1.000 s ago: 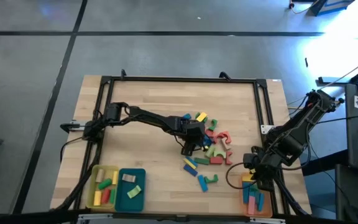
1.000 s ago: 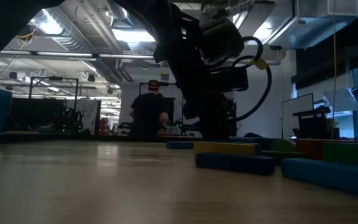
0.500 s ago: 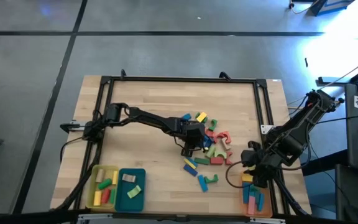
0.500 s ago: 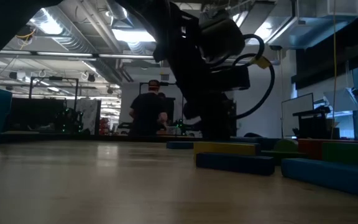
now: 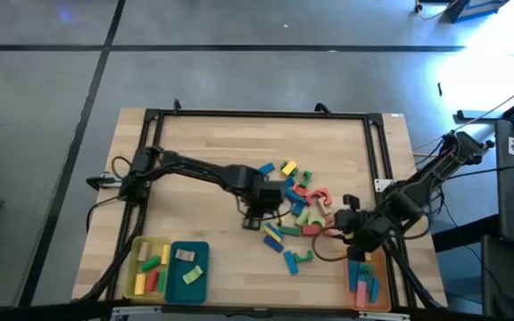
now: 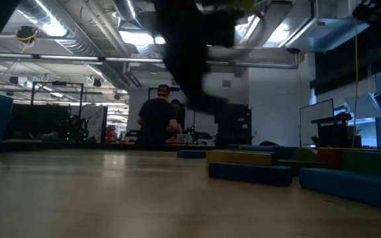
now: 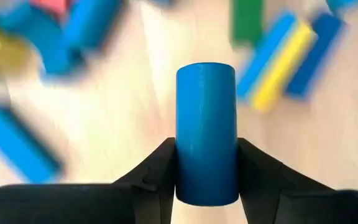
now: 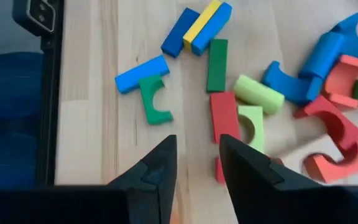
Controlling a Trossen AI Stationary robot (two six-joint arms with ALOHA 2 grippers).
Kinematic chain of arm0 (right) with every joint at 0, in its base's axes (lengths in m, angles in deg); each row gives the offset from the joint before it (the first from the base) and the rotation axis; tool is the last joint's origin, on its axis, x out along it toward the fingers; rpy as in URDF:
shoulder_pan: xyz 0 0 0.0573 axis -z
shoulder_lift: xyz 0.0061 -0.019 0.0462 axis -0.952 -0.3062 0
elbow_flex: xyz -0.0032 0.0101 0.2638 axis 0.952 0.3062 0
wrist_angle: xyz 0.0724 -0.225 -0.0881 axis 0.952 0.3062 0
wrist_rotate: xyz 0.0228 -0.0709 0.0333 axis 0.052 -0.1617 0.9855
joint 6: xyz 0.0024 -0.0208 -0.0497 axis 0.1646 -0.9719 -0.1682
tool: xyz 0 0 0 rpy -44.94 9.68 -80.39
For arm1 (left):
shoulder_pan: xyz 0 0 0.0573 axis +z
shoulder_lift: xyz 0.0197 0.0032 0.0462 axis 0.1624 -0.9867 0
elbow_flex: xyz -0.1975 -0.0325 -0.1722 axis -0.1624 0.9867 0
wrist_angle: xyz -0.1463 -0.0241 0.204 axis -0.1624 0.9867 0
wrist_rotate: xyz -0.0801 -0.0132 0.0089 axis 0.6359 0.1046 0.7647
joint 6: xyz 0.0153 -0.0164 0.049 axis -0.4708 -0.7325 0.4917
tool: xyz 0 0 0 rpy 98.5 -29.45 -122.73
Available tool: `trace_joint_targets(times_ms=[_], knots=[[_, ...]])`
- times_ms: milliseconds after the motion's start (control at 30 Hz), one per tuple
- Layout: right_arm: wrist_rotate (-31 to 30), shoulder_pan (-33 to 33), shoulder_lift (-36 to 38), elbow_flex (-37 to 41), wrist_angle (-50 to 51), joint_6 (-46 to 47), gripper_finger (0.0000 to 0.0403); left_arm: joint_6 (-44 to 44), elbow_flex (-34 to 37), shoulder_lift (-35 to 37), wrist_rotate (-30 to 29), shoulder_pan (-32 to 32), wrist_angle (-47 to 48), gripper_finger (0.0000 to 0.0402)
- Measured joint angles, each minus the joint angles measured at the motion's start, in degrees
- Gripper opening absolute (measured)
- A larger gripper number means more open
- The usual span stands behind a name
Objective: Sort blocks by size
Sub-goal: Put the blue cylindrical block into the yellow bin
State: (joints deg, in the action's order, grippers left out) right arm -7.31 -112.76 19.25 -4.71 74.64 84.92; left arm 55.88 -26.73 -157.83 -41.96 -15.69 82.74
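Observation:
The blocks (image 5: 297, 209) lie in a loose pile of blue, green, red and yellow bars and arches right of the table's middle, also seen in the right wrist view (image 8: 260, 93). My left gripper (image 5: 255, 217) hangs above the pile's left edge, shut on a blue cylinder block (image 7: 206, 124). My right gripper (image 5: 342, 223) stands at the pile's right edge, open (image 8: 197, 162), with only bare wood between its fingers. My left gripper pinches the blue cylinder by its curved sides (image 7: 182, 168) between its two fingers, on the half nearer the wrist. The fingers point steeply down from above. The cylinder is lifted clear of the table, and its other half sticks out beyond the fingers.
A yellow tray (image 5: 148, 267) and a teal tray (image 5: 188, 270), each with a few blocks, sit at the near left. An orange tray (image 5: 367, 283) with blocks sits at the near right. A black frame (image 5: 257, 114) borders the table. A person stands in the room beyond.
My left gripper has risen from the pile and gone a little toward the table's left edge; in the low view it has climbed out of the middle. My right gripper has moved from the orange tray toward the pile, turning as it went.

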Motion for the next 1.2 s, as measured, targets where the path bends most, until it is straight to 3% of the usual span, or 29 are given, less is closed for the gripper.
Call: trace_joint_targets(times_ms=[233,467,1033,1200], knots=[[3.64,4.44,-5.68,1.04,-4.61,-7.81,0.0124,-18.23,0.03,4.74,1.89,-7.86,23.09,0.0120],[4.50,7.70,-10.50,1.06,-5.81,-13.67,0.0124,-36.51,0.36,6.50,4.46,-19.16,34.78,0.0122],[4.52,12.19,-13.24,1.06,-10.34,-14.73,0.0124,-76.28,0.36,6.75,6.01,-45.59,34.92,0.0124],[4.54,12.17,-13.24,1.06,-12.11,-14.74,0.0124,-82.21,0.37,6.75,6.00,-52.19,34.92,0.0125]])
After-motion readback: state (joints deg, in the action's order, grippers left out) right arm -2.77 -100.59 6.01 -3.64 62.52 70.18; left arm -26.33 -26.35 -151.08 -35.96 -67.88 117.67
